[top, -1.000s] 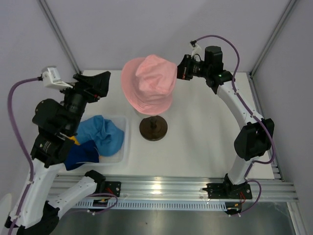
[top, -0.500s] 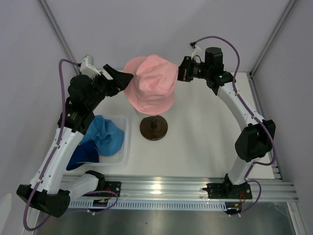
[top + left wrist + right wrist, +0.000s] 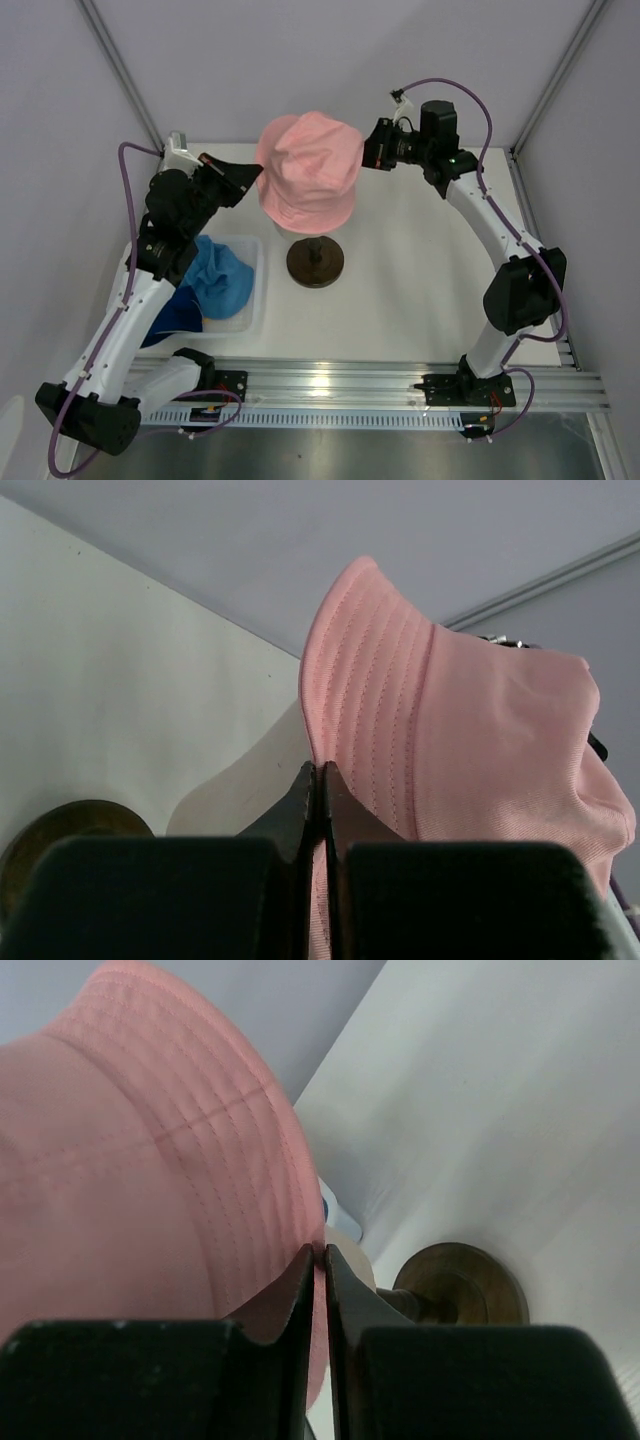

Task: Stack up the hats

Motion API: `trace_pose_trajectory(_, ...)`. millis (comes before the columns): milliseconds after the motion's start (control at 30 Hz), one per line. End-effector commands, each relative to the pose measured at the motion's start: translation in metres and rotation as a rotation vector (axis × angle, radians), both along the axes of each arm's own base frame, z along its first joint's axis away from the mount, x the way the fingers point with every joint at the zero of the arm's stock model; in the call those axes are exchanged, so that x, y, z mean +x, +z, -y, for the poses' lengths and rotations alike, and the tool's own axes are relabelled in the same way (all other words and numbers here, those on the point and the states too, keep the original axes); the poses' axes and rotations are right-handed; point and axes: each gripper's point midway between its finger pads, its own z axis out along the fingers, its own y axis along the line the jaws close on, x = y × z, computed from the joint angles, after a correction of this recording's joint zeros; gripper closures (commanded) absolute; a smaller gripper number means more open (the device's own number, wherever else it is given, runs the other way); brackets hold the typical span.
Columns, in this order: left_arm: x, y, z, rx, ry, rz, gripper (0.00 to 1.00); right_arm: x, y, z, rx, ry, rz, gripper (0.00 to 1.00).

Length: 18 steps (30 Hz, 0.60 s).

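You're working over a white table (image 3: 420, 260) closed in by pale grey walls, with a slanted metal post (image 3: 120, 70) at the far left corner and another at the far right. A ribbed metal rail (image 3: 350, 385) runs along the near edge, where both arm bases are bolted.

The pink hat (image 3: 308, 170) sits high at the table's centre, draped over a beige form (image 3: 240, 785) that stands on a round brown base (image 3: 315, 262). Your left gripper (image 3: 250, 172) has its fingers pressed together on the hat's left brim, and its wrist view shows pink fabric caught between the tips. Your right gripper (image 3: 368, 150) is pinched on the opposite brim, with only a thin sliver of pink between its fingers.

A clear tray (image 3: 258, 300) lies left of the base, just beside it, near the table's left edge. It holds the light blue hat (image 3: 215, 275), with the dark navy hat (image 3: 180, 312) partly under your left arm.

The widest stretch of white surface is to the right of the base, reaching out to the right arm's lower link. On the left, your arm arches over the tray, close to the left wall. The right arm's wrist sits close to the far wall.
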Motion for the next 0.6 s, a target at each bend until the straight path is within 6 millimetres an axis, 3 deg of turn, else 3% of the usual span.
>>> trace_pose_trajectory(0, -0.004, -0.028, -0.013, -0.054, 0.086, -0.118, 0.99, -0.009, 0.009, 0.010, -0.001, -0.049, -0.021, 0.81)
trace_pose_trajectory(67, -0.012, -0.052, -0.017, -0.078, 0.101, -0.145, 0.99, -0.007, 0.008, 0.018, 0.008, -0.075, -0.031, 0.74)
trace_pose_trajectory(100, -0.013, -0.058, -0.018, -0.105, 0.108, -0.145, 0.99, -0.007, 0.009, 0.020, 0.016, -0.086, -0.034, 0.61)
trace_pose_trajectory(167, -0.024, -0.065, -0.020, -0.119, 0.107, -0.140, 0.99, -0.010, 0.013, 0.030, 0.057, -0.117, -0.055, 0.54)
trace_pose_trajectory(400, -0.038, -0.048, -0.024, -0.123, 0.115, -0.074, 0.99, -0.038, 0.046, 0.045, 0.291, -0.207, -0.066, 0.28)
trace_pose_trajectory(567, -0.042, -0.044, -0.014, -0.125, 0.077, -0.065, 0.99, -0.055, 0.066, 0.043, 0.395, -0.245, -0.060, 0.19)
